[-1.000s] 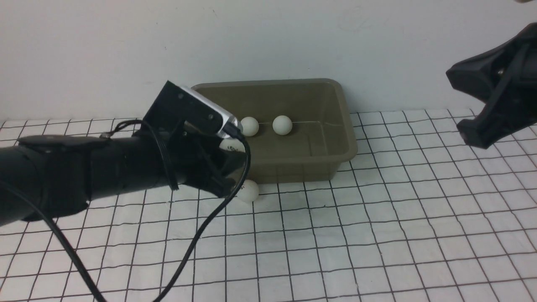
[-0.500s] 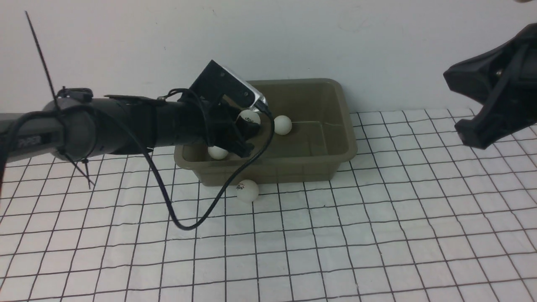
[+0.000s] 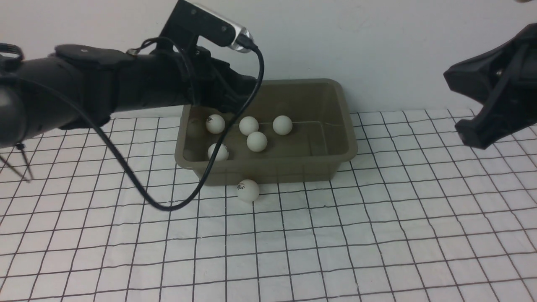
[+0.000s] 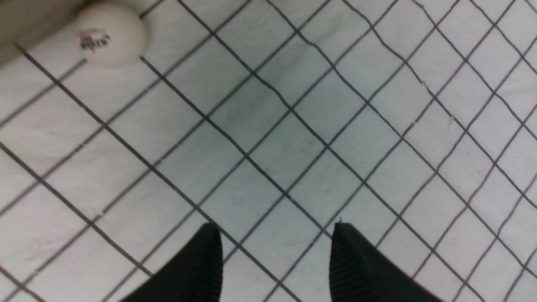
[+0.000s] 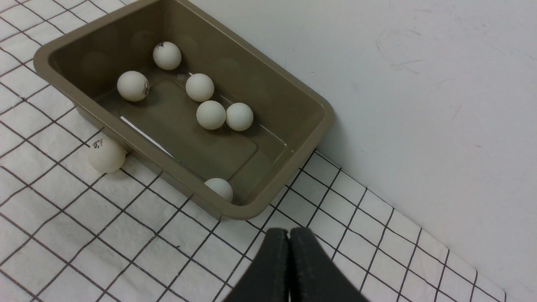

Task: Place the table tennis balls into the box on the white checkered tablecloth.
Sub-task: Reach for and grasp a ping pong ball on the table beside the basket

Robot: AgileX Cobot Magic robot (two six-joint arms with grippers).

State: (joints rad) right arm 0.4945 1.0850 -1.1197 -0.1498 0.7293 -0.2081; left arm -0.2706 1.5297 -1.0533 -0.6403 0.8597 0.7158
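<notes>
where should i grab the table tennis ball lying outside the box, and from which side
Grip the table tennis ball across its middle, coming straight down from above, with fingers to its left and right. It lies close against the near wall of the box, so a finger likely won't fit behind it.

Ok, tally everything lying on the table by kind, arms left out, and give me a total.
Olive-brown box: 1
Table tennis balls: 7 (6 inside it, 1 outside)
White checkered tablecloth: 1
Total: 9
</notes>
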